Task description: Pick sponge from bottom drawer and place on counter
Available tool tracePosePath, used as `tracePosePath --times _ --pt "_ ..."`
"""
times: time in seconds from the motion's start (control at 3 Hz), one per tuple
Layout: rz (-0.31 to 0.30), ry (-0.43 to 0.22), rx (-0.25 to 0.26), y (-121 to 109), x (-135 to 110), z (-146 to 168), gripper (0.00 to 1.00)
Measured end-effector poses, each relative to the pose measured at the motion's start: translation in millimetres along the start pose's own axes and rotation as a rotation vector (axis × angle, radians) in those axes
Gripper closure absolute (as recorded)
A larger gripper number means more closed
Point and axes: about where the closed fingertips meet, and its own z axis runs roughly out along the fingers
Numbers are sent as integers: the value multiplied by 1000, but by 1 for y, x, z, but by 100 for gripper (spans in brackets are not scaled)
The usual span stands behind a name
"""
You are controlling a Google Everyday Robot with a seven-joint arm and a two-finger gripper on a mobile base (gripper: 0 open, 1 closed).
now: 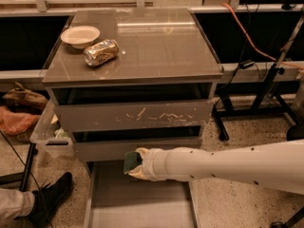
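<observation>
Your shallow grey metal bottom drawer (142, 205) stands open at six o'clock. Above its rear, your cream gripper (135, 163) grasps the small rectangular dark-green-faced sponge (128, 161).

Over bottom drawer (142, 205): gripper (134, 162) holding sponge (128, 162); on counter (161, 42), far left: bowl (80, 35), can (100, 52) before it.
</observation>
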Motion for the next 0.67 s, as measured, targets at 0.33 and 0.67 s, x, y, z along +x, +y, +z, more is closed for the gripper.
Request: tracePosePath --times 0.33,0.67 --pt "7 1 -3 2 4 2 100" --pt "-43 -38 26 -5 -18 -13 100"
